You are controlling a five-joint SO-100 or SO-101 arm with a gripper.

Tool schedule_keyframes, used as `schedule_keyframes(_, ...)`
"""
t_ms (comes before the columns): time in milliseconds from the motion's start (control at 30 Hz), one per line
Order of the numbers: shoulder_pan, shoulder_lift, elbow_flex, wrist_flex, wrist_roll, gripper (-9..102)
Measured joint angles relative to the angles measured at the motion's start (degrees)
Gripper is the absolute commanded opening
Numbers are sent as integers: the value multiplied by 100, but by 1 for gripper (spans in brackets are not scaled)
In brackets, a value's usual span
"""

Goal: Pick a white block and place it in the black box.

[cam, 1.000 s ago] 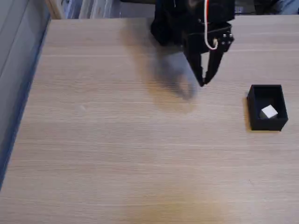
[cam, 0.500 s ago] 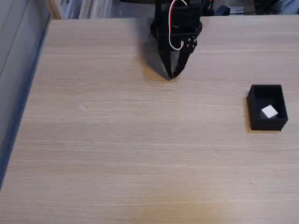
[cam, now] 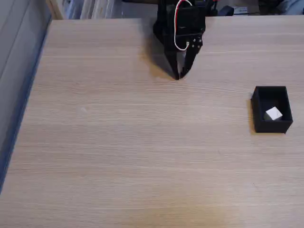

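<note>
The light wood counter (cam: 118,152) fills the frame in the fixed view. At top centre the black tool (cam: 178,76) hangs with its tips pointing down at the counter, fingers pressed together, pinching nothing. Over at the right edge sits the black box (cam: 257,107), well apart from the tool. Inside it lies the white block (cam: 273,114).

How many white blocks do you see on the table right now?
1. The white block lies inside the black box near the right edge of the fixed view. No others show, though one could be hidden under the arm.
</note>
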Motion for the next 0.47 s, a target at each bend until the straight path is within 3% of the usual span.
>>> schedule_keyframes(467, 0, 0, 0, 26, -123, 4)
